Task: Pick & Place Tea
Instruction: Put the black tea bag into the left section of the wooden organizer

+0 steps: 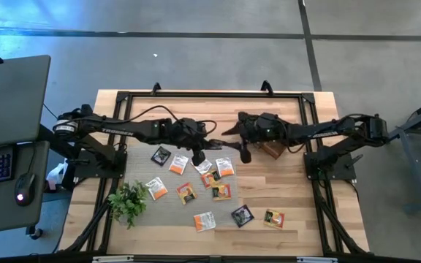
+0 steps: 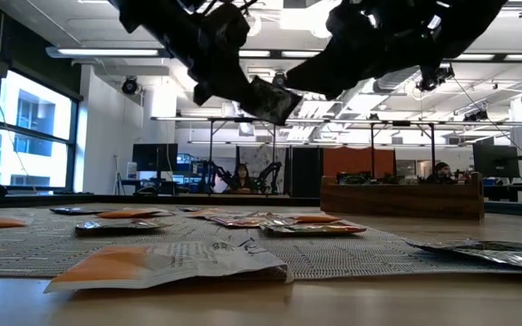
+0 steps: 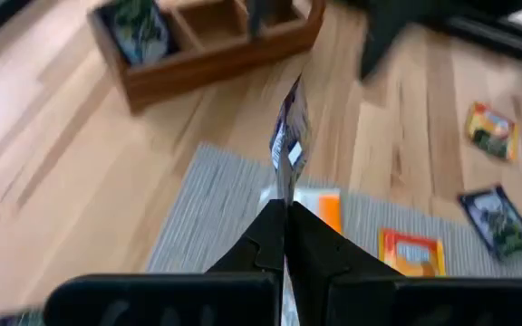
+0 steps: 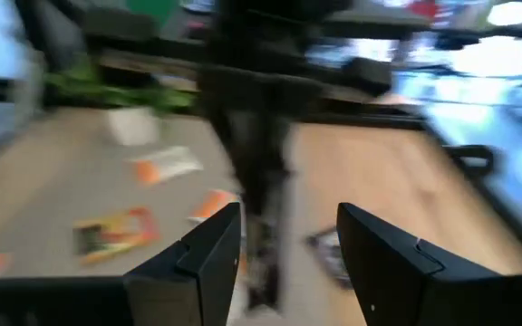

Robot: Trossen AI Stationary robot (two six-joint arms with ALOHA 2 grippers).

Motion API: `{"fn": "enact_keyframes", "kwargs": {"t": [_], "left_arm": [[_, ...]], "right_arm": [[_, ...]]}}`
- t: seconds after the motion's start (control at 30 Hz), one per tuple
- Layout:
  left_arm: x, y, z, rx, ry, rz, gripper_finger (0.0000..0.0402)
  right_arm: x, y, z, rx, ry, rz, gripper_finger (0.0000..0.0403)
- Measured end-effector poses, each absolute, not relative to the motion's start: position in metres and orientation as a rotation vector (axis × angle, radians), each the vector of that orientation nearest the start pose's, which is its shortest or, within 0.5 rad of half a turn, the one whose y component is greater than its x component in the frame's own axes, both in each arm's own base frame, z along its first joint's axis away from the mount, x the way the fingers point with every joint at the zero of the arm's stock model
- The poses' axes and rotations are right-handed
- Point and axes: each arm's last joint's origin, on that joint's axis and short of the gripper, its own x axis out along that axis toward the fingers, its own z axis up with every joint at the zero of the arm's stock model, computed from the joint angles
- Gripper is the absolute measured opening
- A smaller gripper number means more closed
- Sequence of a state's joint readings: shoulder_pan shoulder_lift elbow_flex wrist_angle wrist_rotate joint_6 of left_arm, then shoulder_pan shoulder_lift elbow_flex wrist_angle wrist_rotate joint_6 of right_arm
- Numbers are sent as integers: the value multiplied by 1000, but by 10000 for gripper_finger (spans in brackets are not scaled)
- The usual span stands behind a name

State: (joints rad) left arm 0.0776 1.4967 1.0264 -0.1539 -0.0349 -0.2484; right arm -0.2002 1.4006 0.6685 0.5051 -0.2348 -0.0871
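Several small tea sachets, orange-and-white and black, lie flat on the grey woven mat [image 1: 141, 172], among them an orange one [image 1: 178, 164] and a black one [image 1: 242, 215]. My left gripper [image 1: 198, 155] is over the mat's far part, shut on a dark sachet [image 3: 288, 136], which hangs in the air in the low view [image 2: 273, 100]. My right gripper [image 1: 244, 153] hovers open just right of it, near the wooden box [image 1: 272, 148]; its fingers [image 4: 216, 249] hold nothing. One sachet [image 3: 139, 23] stands in a box compartment. My left gripper pinches the dark sachet by one edge [image 3: 285, 186] between its two fingers. The sachet shows edge-on and sticks out past the fingertips. It is lifted clear of the mat and the table, tilted in the low view.
A green plant sprig [image 1: 128, 201] lies at the mat's near left corner. The wooden box [image 3: 216, 45] has several compartments and sits on bare table far right of the mat. A black frame [image 1: 210, 93] runs along the table's far edge. One sachet [image 1: 273, 218] lies off the mat, near right.
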Motion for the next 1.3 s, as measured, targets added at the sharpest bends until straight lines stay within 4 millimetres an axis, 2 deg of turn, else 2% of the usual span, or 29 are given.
{"fn": "enact_keyframes", "kwargs": {"t": [0.1,0.63,0.77,1.13,1.3], "left_arm": [[324,27,247,-253,638,190,0],[332,28,261,-206,479,188,0],[332,28,261,-206,476,188,0],[332,27,261,-216,484,148,0],[332,28,261,-204,474,192,0]], "right_arm": [[286,-52,223,6,219,33,181],[286,-53,222,25,227,11,175],[287,-53,222,25,228,10,144],[287,-52,225,5,195,43,14],[287,-53,223,5,214,28,4]]}}
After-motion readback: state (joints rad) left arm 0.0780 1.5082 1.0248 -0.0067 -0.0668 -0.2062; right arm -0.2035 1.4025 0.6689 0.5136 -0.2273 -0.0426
